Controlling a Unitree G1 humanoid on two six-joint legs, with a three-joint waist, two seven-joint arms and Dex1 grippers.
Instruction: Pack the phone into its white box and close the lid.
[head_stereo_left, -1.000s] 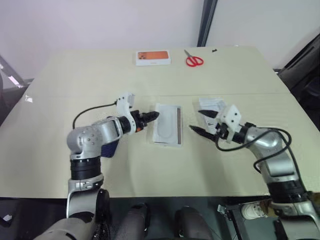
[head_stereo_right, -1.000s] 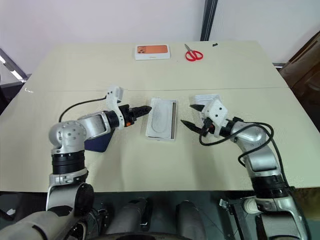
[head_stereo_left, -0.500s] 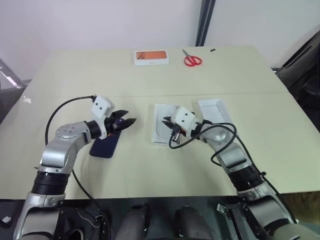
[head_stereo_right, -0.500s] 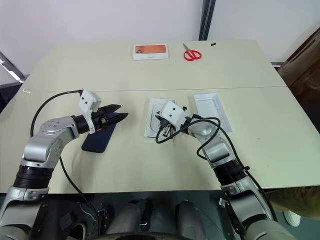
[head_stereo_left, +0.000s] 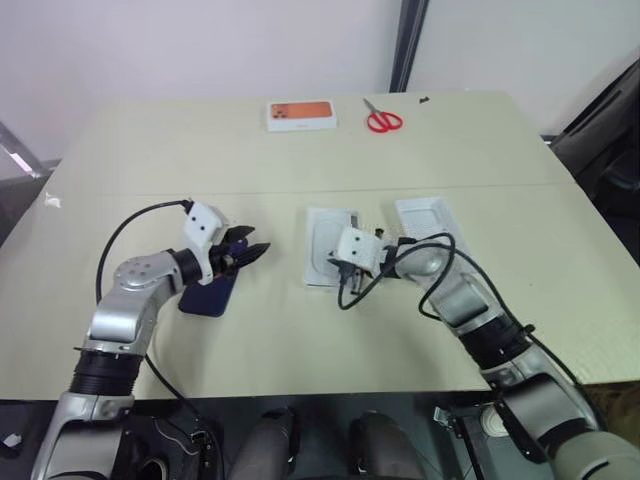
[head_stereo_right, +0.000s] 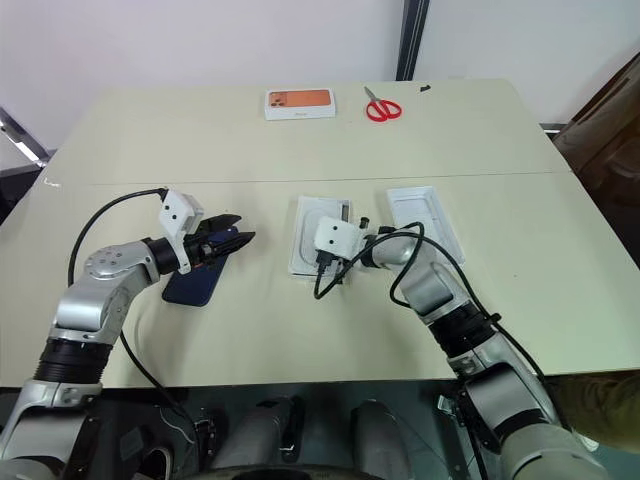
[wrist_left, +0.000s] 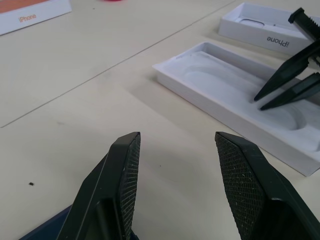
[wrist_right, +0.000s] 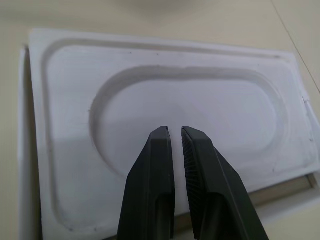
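The dark navy phone (head_stereo_left: 208, 293) lies flat on the table at the left. My left gripper (head_stereo_left: 250, 253) hovers open just past the phone's far end, nothing between its fingers (wrist_left: 125, 170). A corner of the phone (wrist_left: 52, 229) shows beneath them. The white box (head_stereo_left: 312, 262) sits mid-table with a thin white insert (wrist_right: 165, 95) resting in it. My right gripper (wrist_right: 175, 131) is shut, tips pointing into the insert's oval recess, holding nothing. The lid (head_stereo_left: 425, 222) lies hollow side up just right of the box.
A white box with an orange phone picture (head_stereo_left: 301, 115) and red scissors (head_stereo_left: 386, 121) lie at the table's far side. Black cables loop off both wrists, one drooping over the near end of the white box (head_stereo_right: 325, 285).
My right gripper swung left from beside the lid to over the insert and closed. My left gripper drew back left from the white box to above the phone.
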